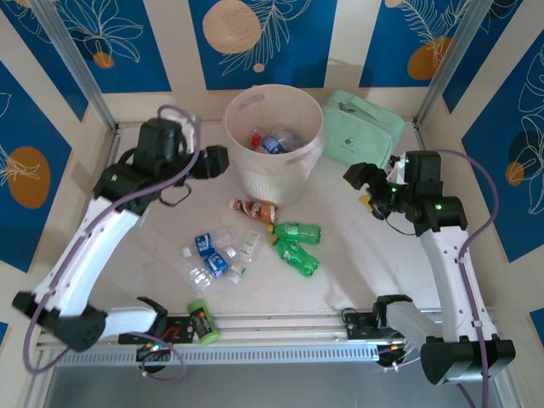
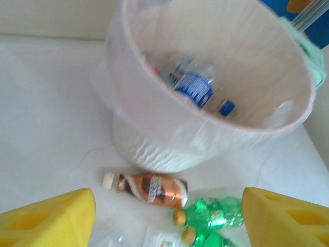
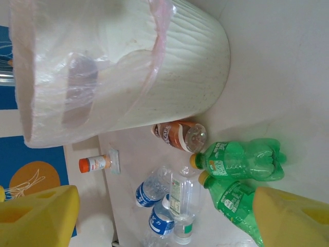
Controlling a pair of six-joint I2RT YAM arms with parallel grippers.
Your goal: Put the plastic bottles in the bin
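The pale bin [image 1: 270, 180] stands at the back middle with clear blue-labelled plastic bottles [image 1: 276, 142] lying inside [image 2: 194, 88]. In front of it on the table lie a brownish bottle [image 1: 253, 209], two green bottles [image 1: 297, 231] [image 1: 297, 257] and several clear ones [image 1: 206, 245]. My left gripper [image 1: 212, 161] hovers beside the bin's left rim, open and holding nothing [image 2: 169, 221]. My right gripper [image 1: 365, 183] hangs right of the bin, open and empty [image 3: 164, 221]. From the right wrist the brownish bottle [image 3: 180, 135], green bottles [image 3: 241, 160] and clear bottles [image 3: 154, 188] all show.
A mint-green zipped bag [image 1: 363, 127] lies right of the bin at the back. A light-green can [image 1: 201, 321] rests by the front rail. A small orange-capped jar [image 3: 94, 163] lies left of the bottles. Panelled walls close in the table on three sides.
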